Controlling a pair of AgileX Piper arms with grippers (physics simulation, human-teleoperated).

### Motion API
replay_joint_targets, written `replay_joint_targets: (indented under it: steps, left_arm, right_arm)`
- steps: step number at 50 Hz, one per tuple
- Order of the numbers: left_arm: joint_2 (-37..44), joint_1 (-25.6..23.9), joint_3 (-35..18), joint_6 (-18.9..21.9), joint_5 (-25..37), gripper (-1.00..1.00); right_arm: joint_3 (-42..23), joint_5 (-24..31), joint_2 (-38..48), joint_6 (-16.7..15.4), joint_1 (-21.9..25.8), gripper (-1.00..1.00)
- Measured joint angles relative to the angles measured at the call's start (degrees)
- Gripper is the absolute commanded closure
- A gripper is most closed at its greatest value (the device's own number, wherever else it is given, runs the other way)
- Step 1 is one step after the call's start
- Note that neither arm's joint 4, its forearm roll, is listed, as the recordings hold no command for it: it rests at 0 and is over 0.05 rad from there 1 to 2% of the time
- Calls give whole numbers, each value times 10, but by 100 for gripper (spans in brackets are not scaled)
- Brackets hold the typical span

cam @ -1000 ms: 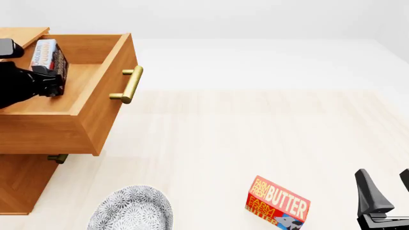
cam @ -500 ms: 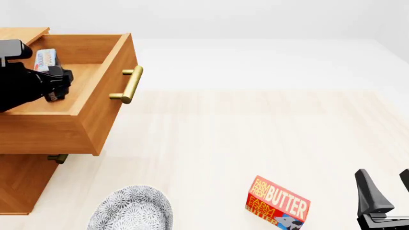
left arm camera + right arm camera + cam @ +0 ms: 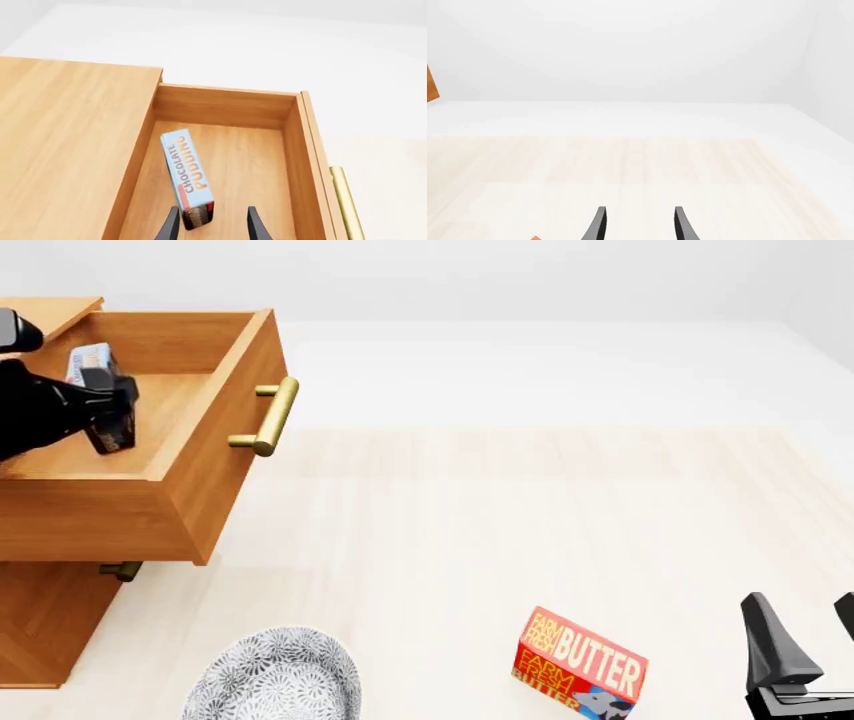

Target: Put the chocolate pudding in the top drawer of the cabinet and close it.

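The chocolate pudding (image 3: 185,172), a thin blue box with a dark brown end, stands on its long edge inside the top drawer (image 3: 293,150), close to the wall on the cabinet side. My left gripper (image 3: 212,227) is open just above the box's brown end, one finger on each side and not clamping it. From the front, the pudding (image 3: 87,365) peeks out behind the left gripper (image 3: 107,415) in the pulled-out top drawer (image 3: 200,470) of the cabinet (image 3: 40,620). My right gripper (image 3: 801,650) is open and empty at the near right.
A red butter box (image 3: 581,665) lies on the table at the near right, close to the right gripper. A patterned grey plate (image 3: 274,675) sits at the front, below the drawer. The lower drawer's brass handle (image 3: 120,570) shows under the open top drawer.
The left gripper lowered the pudding into the top drawer, opened and drew back slightly. The box now stands free inside. The right arm has not moved.
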Motion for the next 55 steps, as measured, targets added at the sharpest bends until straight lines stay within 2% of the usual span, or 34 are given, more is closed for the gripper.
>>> replay_joint_targets:
  steps: [29,55]
  left_arm:
    - [-65,-40,-39,21,41,-100]
    - [-35,-122,-126,29,80,-100]
  right_arm:
    - [0,0,0,0,0,-100]
    - [0,0,0,0,0,-100]
